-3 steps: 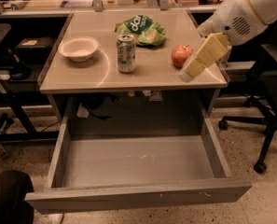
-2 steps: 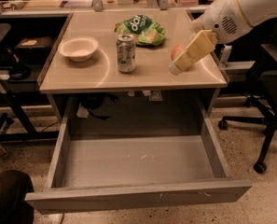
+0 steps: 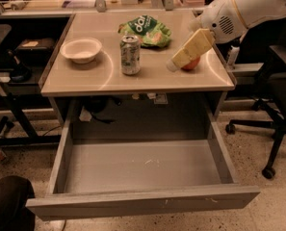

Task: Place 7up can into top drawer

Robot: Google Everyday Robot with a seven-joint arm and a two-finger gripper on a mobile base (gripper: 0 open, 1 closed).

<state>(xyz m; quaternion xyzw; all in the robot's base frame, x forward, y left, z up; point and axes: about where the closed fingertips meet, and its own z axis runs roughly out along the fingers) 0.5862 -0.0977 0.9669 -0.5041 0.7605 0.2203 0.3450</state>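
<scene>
The 7up can (image 3: 130, 55) stands upright in the middle of the tabletop (image 3: 84, 78). It is silver-white with green markings. The top drawer (image 3: 142, 203) is pulled wide open below the table and its grey floor is bare. My gripper (image 3: 174, 65) reaches in from the upper right on a white arm. Its cream-coloured fingers point down-left, well above the tabletop and to the right of the can, with a gap between them and the can. They partly hide a red apple (image 3: 192, 64).
A white bowl (image 3: 81, 49) sits left of the can. A green chip bag (image 3: 145, 30) lies behind it. A black office chair (image 3: 277, 90) stands at the right of the table. A dark desk frame (image 3: 12, 71) stands at the left.
My gripper has moved left across the tabletop, from the right edge past the apple toward the can. The can and drawer have not moved.
</scene>
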